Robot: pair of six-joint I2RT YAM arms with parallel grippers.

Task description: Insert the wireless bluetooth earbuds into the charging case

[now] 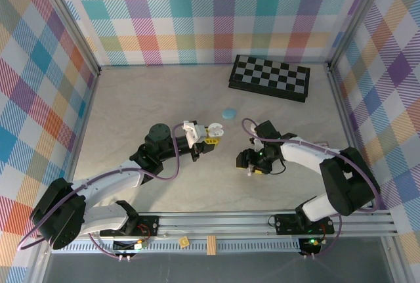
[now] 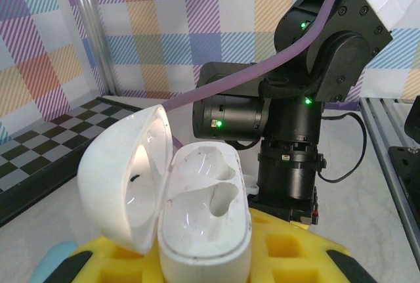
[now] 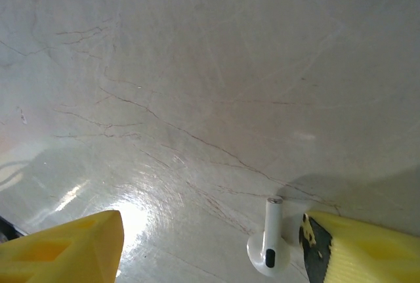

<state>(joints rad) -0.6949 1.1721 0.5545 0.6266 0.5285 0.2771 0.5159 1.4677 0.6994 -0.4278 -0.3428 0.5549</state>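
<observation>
Nearest the bases, the right hand [image 3: 213, 250] hangs low over the desk [image 3: 197, 66] with its 2 yellow fingers [image 3: 65, 247] spread wide. 1 white earbud [image 3: 268, 250] lies flat on the desk between them, stem pointing away and just beside the right-side finger. Whether it touches that finger I cannot tell, and nothing is clamped. From above, this hand [image 1: 251, 163] sits right of the desk's middle.

A little farther out and to the left, the left hand [image 2: 210, 266] is closed on a white case [image 2: 203, 224], gripping its lower body between yellow fingers. The case stands open, its lid [image 2: 125, 178] swung out away from the bases, and both of its 2 sockets are empty. In the left wrist view the right arm [image 2: 295, 112] stands just behind the case.

Beyond both hands a small light-blue rounded object [image 1: 228, 113] rests alone on the desk. Farthest back, near the right corner, lies a folded chessboard [image 1: 269, 77], against plaid walls [image 1: 197, 14].
</observation>
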